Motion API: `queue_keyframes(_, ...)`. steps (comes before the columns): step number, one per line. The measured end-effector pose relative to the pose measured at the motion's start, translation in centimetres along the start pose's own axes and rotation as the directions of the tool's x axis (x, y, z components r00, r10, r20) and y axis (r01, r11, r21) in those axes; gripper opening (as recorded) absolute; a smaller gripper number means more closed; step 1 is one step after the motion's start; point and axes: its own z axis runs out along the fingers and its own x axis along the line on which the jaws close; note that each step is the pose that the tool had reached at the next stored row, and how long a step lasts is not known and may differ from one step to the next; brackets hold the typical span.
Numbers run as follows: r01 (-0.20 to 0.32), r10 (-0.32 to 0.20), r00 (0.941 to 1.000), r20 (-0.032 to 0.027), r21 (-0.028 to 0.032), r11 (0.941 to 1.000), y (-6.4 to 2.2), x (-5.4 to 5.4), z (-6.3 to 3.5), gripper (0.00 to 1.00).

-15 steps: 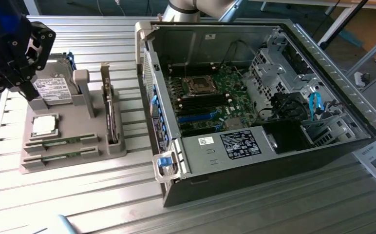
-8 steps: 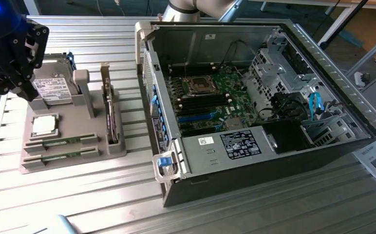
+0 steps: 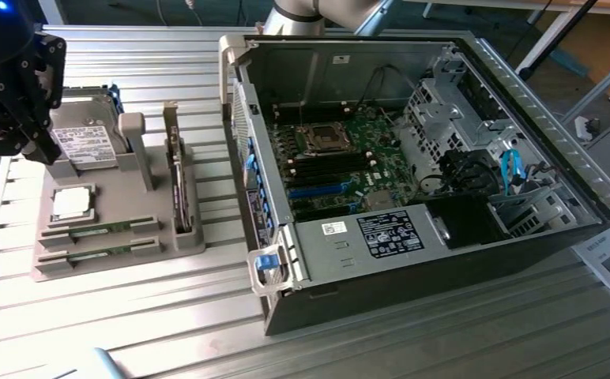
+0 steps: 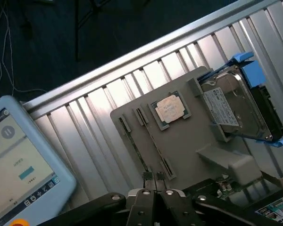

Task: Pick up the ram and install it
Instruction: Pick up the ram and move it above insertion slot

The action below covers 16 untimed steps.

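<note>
Gripper (image 3: 33, 142), fingers clenched on nothing, above the grey holder tray (image 3: 126, 264); the ram (image 3: 100, 230) sits slotted in that tray beside a second stick (image 3: 100, 251), near the processor chip (image 3: 73, 203). Open computer case (image 3: 411, 158) at the exterior view's right.

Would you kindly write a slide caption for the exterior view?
Shut gripper by the hard drive; two ram sticks rest in the grey holder beside the open computer case.
</note>
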Motion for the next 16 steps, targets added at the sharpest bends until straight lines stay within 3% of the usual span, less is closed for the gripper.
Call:
queue_keyframes(4, 0.105, -0.105, 0.9945, -0.0042, -0.0028, 0.9945, 0.0, 0.0, 0.03, 0.11)
queue_keyframes(8, 0.181, -0.181, 0.9835, -0.007, -0.005, 0.9835, -0.01, 0.0, 0.07, 0.11)
queue_keyframes(13, 0.286, -0.286, 0.9583, -0.0108, -0.0087, 0.9583, -0.01, 0.01, 0.11, 0.11)
queue_keyframes(14, 0.31, -0.31, 0.9508, -0.0115, -0.0096, 0.9508, -0.01, 0.01, 0.13, 0.11)
queue_keyframes(15, 0.342, -0.342, 0.9396, -0.0126, -0.0108, 0.9397, -0.01, 0.01, 0.15, 0.11)
queue_keyframes(16, 0.359, -0.359, 0.9333, -0.0131, -0.0115, 0.9334, -0.01, 0.0, 0.15, 0.11)
